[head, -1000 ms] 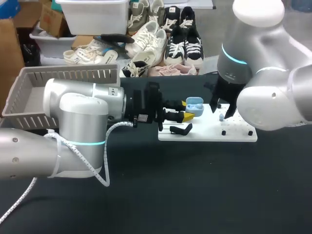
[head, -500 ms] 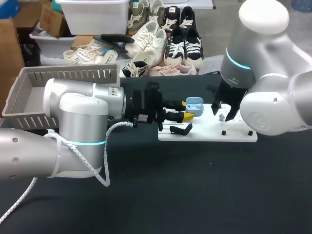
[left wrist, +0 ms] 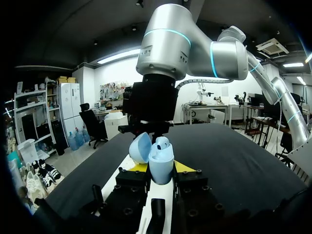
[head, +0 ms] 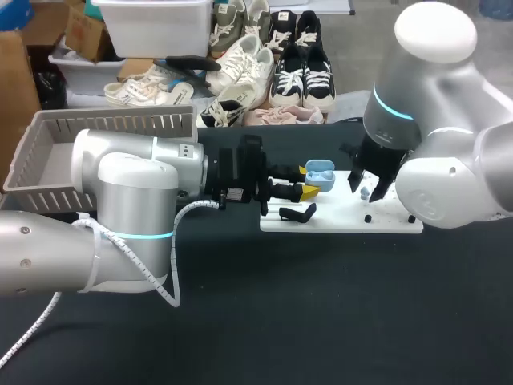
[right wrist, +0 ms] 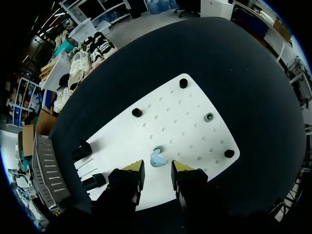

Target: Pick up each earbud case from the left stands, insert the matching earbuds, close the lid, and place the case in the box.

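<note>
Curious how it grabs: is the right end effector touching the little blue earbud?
Apart. Right wrist view shows white board between the earbud and both tips of the right end effector.

We swung our right arm [head: 437,160] a touch rightward, and its claw [right wrist: 157,169] shifted closer over the pale blue earbud [right wrist: 157,159] on the white board [right wrist: 187,122].
</note>
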`<state>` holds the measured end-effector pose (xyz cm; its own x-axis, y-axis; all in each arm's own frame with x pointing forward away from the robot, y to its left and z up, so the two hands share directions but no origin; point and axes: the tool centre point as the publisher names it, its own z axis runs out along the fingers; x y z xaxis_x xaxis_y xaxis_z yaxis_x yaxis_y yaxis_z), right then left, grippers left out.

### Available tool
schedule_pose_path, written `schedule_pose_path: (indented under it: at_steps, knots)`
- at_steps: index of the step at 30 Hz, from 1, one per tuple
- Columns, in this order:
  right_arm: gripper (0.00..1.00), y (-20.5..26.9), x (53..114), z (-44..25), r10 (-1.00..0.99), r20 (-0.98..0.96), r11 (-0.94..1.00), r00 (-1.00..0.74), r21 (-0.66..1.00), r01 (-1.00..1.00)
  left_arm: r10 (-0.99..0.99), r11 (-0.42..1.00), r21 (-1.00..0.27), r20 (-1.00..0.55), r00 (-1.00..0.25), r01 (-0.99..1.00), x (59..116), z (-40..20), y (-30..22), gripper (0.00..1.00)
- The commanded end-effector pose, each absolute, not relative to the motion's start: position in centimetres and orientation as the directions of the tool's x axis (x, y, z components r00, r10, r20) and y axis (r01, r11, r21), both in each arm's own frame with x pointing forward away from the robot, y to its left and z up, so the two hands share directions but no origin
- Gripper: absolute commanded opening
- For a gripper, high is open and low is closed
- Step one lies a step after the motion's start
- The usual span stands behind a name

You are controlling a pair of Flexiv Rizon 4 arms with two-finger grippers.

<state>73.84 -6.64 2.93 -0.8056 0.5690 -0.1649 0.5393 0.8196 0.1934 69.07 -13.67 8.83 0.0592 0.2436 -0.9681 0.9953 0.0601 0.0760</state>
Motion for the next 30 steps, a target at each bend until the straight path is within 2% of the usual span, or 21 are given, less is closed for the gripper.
schedule_pose_path:
  at_steps: [1,30]
  knots:
    - [0.33,-6.52,74.14,2.73,0.569,-0.164,0.820,-0.806,0.189,0.540,0.242,0.066,0.079,-0.968,0.061,0.995,68.94,8.78,-13.72,0.00]
    - [0.25,-6.59,74.65,2.32,0.568,-0.149,0.820,-0.809,0.181,0.542,0.242,0.066,0.079,-0.968,0.061,0.995,68.94,8.78,-13.72,0.00]
